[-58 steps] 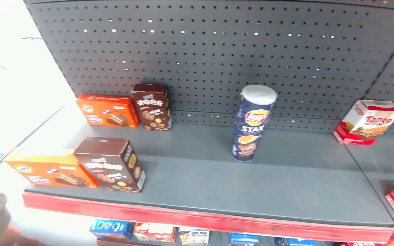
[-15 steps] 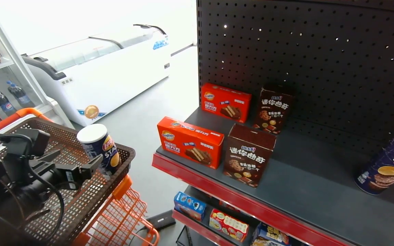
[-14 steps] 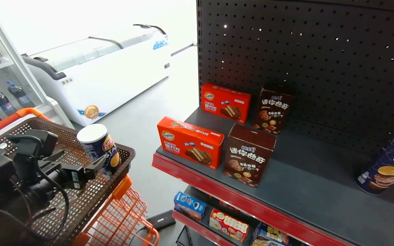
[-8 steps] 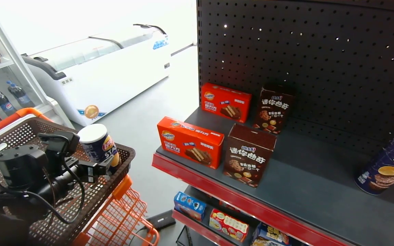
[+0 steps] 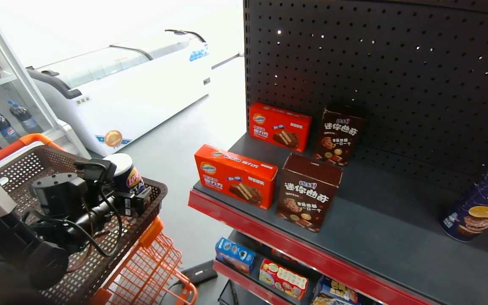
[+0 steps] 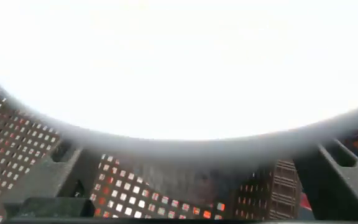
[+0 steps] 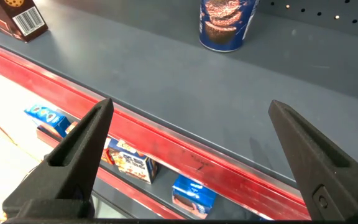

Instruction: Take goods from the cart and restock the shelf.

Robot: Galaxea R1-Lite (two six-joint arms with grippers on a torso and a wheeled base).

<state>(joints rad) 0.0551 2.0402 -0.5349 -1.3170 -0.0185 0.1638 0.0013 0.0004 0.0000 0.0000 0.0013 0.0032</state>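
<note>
Shelf takes the right of the head view. Cart is lower left, chip can upright in its near corner. Can looks light, stiff and slick but crushable, so grip mid-body. Left gripper jaws wide, straddling it; left wrist view confirms fingers spread. Right gripper wide, empty, facing the second can.

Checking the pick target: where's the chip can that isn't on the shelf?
Head view, left side: the chip can stands upright in the brown cart basket, at the corner nearest the shelf, between the open jaws of the left gripper.
</note>
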